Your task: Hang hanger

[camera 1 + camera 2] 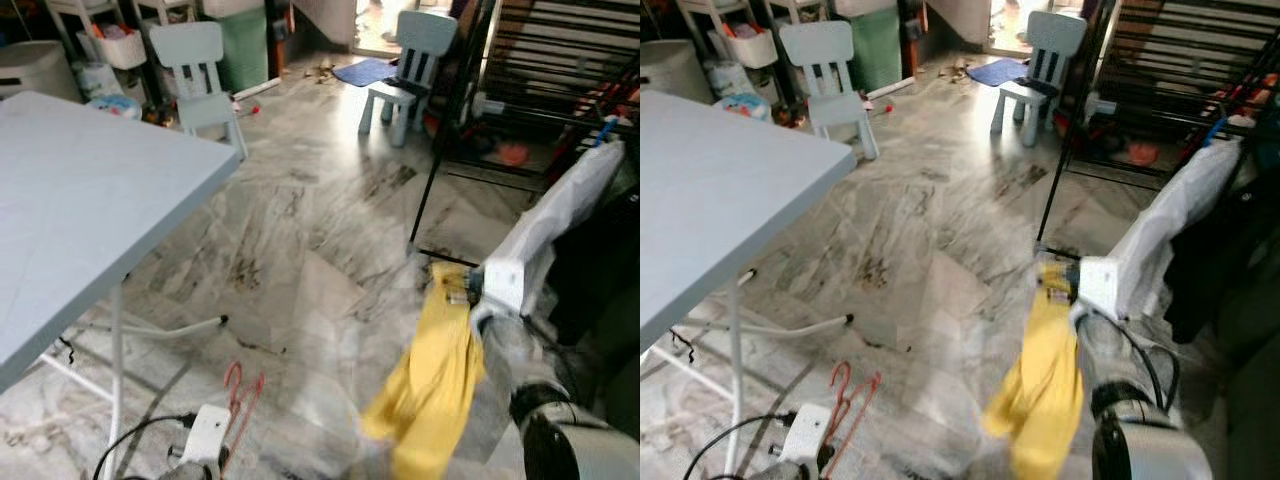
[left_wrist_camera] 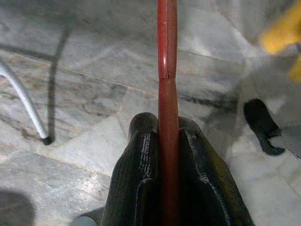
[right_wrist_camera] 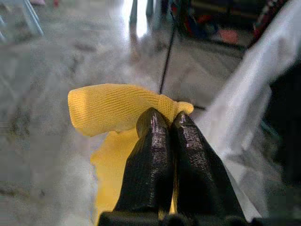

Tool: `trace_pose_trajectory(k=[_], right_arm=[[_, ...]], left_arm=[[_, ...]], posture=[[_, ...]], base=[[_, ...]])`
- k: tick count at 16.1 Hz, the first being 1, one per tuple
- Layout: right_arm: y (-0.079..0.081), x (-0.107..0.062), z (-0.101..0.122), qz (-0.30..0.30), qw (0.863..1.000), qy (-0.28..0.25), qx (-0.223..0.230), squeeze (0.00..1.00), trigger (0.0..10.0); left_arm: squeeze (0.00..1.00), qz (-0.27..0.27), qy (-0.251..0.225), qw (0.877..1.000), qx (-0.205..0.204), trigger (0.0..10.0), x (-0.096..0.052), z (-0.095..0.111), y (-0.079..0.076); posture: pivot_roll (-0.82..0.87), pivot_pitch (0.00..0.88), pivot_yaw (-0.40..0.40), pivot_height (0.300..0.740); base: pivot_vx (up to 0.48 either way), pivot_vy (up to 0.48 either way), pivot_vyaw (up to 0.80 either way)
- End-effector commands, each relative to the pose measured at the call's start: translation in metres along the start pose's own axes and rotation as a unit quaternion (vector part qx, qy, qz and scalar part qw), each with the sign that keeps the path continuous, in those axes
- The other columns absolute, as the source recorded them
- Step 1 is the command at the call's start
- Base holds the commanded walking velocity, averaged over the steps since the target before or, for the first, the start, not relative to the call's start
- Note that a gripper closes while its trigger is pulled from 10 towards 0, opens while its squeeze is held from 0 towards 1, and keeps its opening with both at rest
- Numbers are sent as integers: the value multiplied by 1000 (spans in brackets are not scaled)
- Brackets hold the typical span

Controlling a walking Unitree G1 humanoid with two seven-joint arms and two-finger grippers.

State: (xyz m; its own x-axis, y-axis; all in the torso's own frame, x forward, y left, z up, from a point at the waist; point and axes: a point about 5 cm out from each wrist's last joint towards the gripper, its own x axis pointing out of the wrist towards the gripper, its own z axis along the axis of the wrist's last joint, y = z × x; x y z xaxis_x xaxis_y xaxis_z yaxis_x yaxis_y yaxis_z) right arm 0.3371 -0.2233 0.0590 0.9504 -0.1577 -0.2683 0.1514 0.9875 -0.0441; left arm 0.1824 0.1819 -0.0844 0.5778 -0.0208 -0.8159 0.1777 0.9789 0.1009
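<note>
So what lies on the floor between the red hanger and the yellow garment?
Just bare marble floor: in the left eye view nothing sits between the red hanger in the left gripper and the yellow garment.

Table (image 1: 90, 190) on your left. Hanger (image 1: 240, 395) in your left gripper (image 2: 167, 141). Cloth (image 1: 435, 380) hangs from your right gripper (image 3: 170, 123), lower right. Two chairs (image 1: 205, 80) (image 1: 410, 65) behind. Rack (image 1: 540, 90) far right.
</note>
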Motion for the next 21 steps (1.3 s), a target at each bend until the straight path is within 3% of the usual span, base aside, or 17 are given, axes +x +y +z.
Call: trace_pose_trajectory(k=[1, 3, 4, 5, 8, 12, 14, 21], right_arm=[[6, 0, 2, 10, 1000, -9, 13, 0, 10000], [17, -7, -17, 34, 999, 12, 5, 0, 10000], [21, -14, -36, 42, 998, 41, 4, 0, 10000], [29, -28, -64, 56, 995, 88, -4, 0, 10000], [41, -50, -102, 85, 983, 157, -28, 0, 10000], [41, -56, -112, 91, 977, 182, -57, 0, 10000], [38, -56, -114, 77, 978, 193, -31, 0, 10000], [31, -62, -121, 70, 975, 204, -46, 0, 10000]], left_arm=[[0, 17, -20, 1000, -2, 10000, 1, 9, 5], [0, 37, -52, 998, -22, 10000, 2, 22, 9], [0, 39, -59, 997, -30, 10000, 2, 25, 10], [0, 45, -53, 997, -25, 10000, 2, 24, 12], [0, 53, -24, 998, -25, 10000, 1, 12, 13], [0, 33, -12, 999, 6, 10000, 1, 7, 6], [0, 27, -7, 1000, 14, 10000, 1, 5, 3], [0, 6, 14, 999, 31, 10000, 0, -6, -6]], posture=[[-12, 0, 9, 740], [-2, 0, 5, 740], [8, 0, 3, 740], [15, 0, 1, 740], [23, 0, -2, 740], [29, 0, -3, 740], [27, 0, -2, 740], [15, 0, 4, 740]], base=[[0, 0, 0], [0, 0, 0], [0, 0, 0], [0, 0, 0], [0, 0, 0], [0, 0, 0], [0, 0, -713], [0, 0, -800]])
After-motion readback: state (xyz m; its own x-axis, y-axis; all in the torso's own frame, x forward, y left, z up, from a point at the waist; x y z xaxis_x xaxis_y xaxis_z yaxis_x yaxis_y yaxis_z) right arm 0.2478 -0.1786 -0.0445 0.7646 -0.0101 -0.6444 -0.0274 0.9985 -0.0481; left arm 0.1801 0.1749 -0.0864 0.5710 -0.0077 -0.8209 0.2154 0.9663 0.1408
